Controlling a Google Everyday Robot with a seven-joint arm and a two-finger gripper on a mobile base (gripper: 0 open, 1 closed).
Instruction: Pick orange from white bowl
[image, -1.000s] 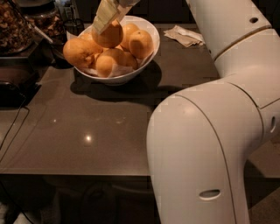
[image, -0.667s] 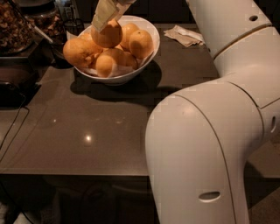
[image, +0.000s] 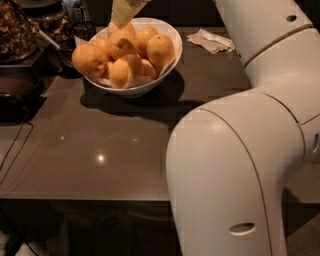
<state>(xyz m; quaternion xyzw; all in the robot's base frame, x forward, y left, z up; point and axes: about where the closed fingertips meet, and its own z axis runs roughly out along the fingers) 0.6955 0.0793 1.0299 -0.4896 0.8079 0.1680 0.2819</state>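
The white bowl (image: 150, 85) stands at the back of the dark table and holds several oranges on white paper lining. My gripper (image: 121, 21) comes down from the top edge, and its beige tip hovers above the uppermost orange (image: 123, 44) in the middle of the pile. Other oranges lie around it: one at the left rim (image: 89, 60), one at the right (image: 160, 48), one at the front (image: 121, 71). The upper part of the gripper is cut off by the frame.
My white arm (image: 240, 150) fills the right and front of the view. Dark jars and containers (image: 20, 30) stand at the back left next to the bowl. A crumpled paper napkin (image: 212, 41) lies at the back right. A cable (image: 12, 150) hangs at the left table edge.
The gripper stays at the top orange. My arm's elbow has shifted slightly left in the foreground.
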